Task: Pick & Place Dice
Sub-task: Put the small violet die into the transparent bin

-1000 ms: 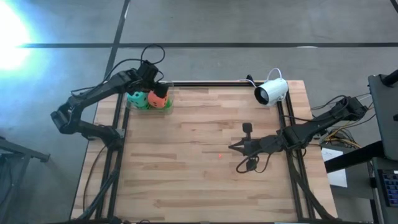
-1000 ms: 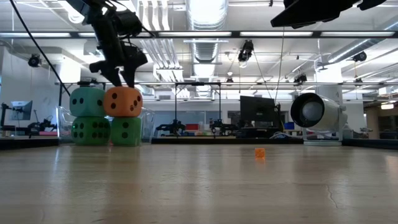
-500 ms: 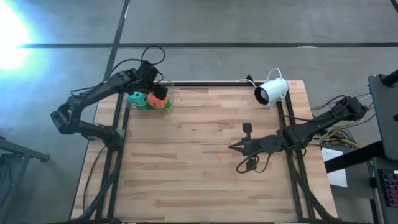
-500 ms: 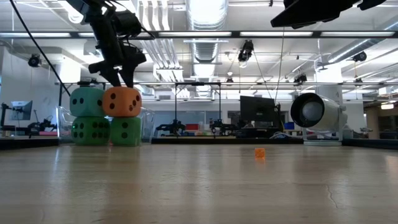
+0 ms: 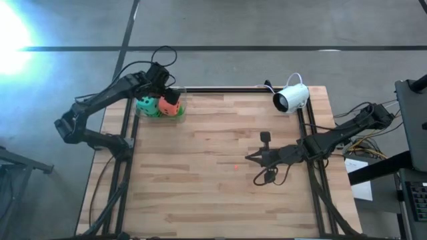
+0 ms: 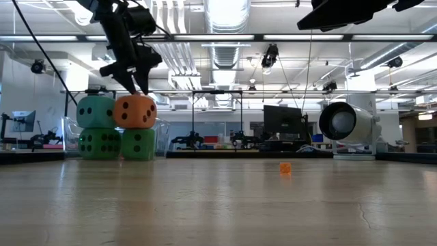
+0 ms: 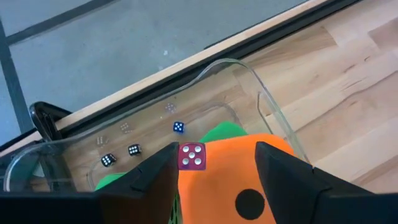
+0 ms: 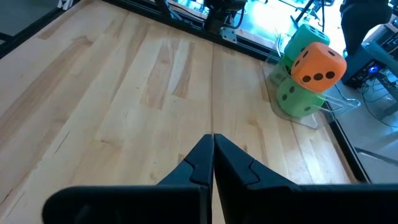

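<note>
Four dice stacked two-on-two in clear tray (image 7: 273, 118) at far-left corner of tabletop (image 5: 220, 167). Orange die (image 6: 134, 111) and teal die (image 6: 95, 111) on top, green dice (image 6: 100, 143) beneath. My left pincer (image 6: 135, 87) just above orange die, fingers (image 7: 283, 171) spread either side of small red die on top of it, nothing gripped, as I read it. My right pincer (image 8: 212, 152) closed, empty, parked near right edge. Judge placing not done: small orange die loose on tabletop. Left: small red die and small orange die.
</note>
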